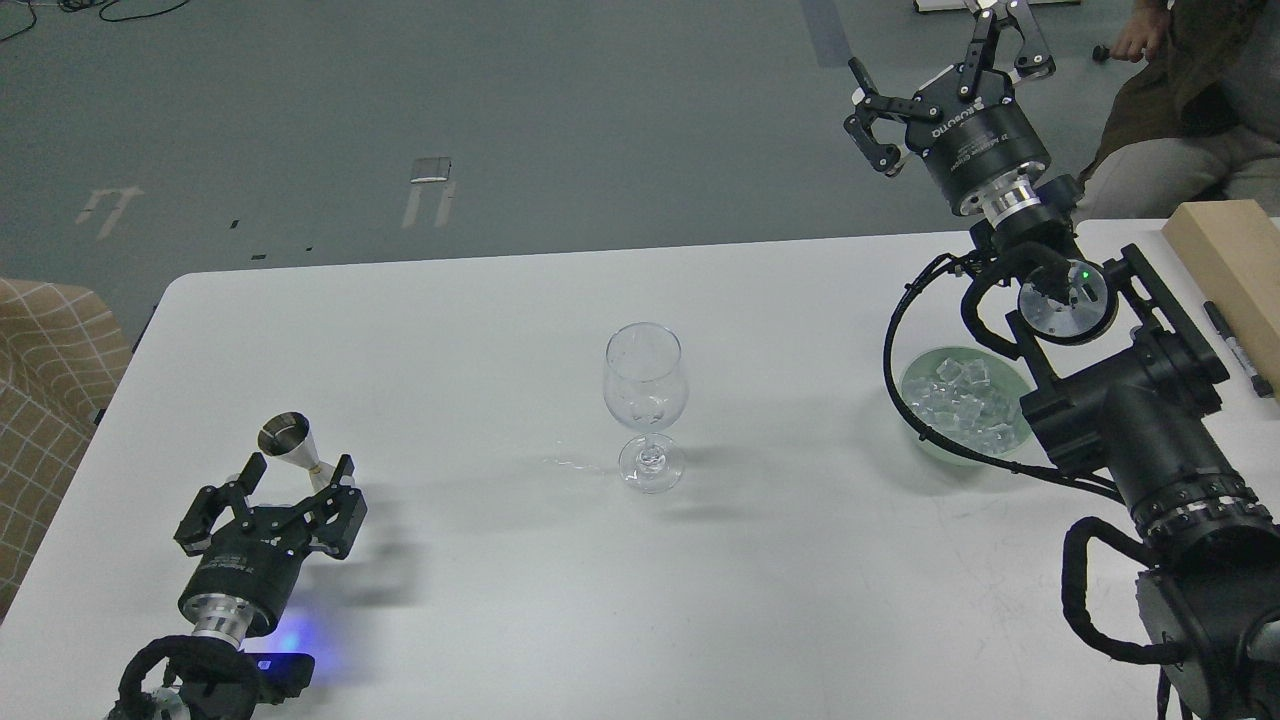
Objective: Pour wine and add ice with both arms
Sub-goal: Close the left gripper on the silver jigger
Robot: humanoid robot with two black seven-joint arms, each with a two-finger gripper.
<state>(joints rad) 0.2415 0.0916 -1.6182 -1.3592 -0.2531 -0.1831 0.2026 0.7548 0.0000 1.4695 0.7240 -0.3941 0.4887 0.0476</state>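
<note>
Nearest, the left hand (297,478) is sitting spread beside the metal jigger (292,445), probably readying a grab, while the wine glass (645,405) is waiting mid-tabletop (480,330), ice (965,402) in its green bowl (915,372), right hand (945,85) hovering spread farthest.

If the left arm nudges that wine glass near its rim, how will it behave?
The wine glass would probably tip rather than slide: a tall bowl on a thin stem over a small foot. It looks thin and clear, so likely fragile if it falls. Its smooth wall may be slippery in a tool's grip.
</note>
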